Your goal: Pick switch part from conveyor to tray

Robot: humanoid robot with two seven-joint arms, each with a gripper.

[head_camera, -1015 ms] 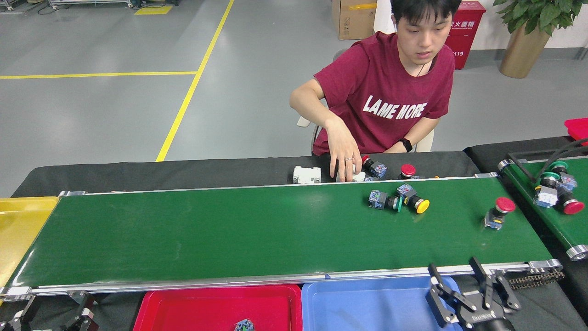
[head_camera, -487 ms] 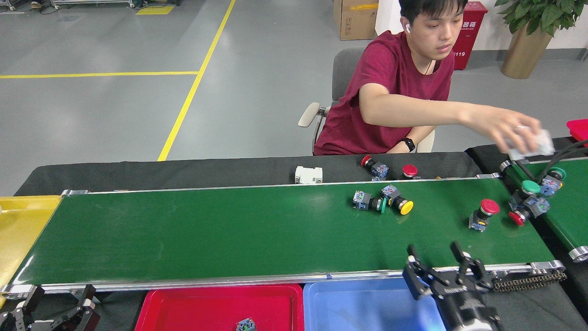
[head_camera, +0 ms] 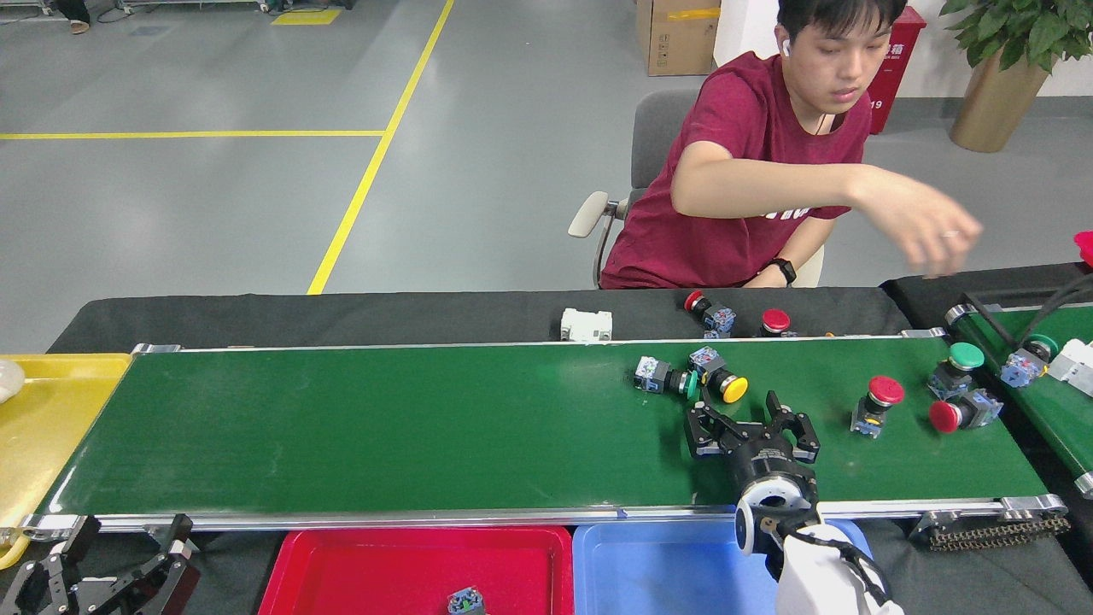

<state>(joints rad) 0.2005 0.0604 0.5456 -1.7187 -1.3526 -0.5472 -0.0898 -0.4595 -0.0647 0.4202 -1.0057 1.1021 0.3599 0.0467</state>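
Several switch parts lie on the conveyor (head_camera: 384, 427): a yellow-capped one (head_camera: 721, 382) touching a green-capped one (head_camera: 664, 377), a red-capped one (head_camera: 876, 404) standing upright, and further right a green-capped one (head_camera: 956, 369) and a red-capped one (head_camera: 963, 413). My right gripper (head_camera: 750, 412) is open over the belt, just in front of the yellow-capped part and apart from it, with nothing between its fingers. My left gripper (head_camera: 119, 534) is open at the bottom left, below the belt's near rail. A red tray (head_camera: 341, 568) holds one small part (head_camera: 465, 601); a blue tray (head_camera: 657, 568) sits beside it.
A person sits behind the belt, one hand (head_camera: 935, 239) raised over its right end. A white part (head_camera: 586, 325) and two red-capped parts (head_camera: 709, 312) lie on the black cloth behind the rail. A second green belt (head_camera: 1055, 393) carries more parts at right. A yellow tray (head_camera: 51, 410) is at left.
My right gripper has swung from beyond the near rail onto the belt, up to the yellow-capped part. The parts have ridden left. The person's hand let go of a white part on the right belt.
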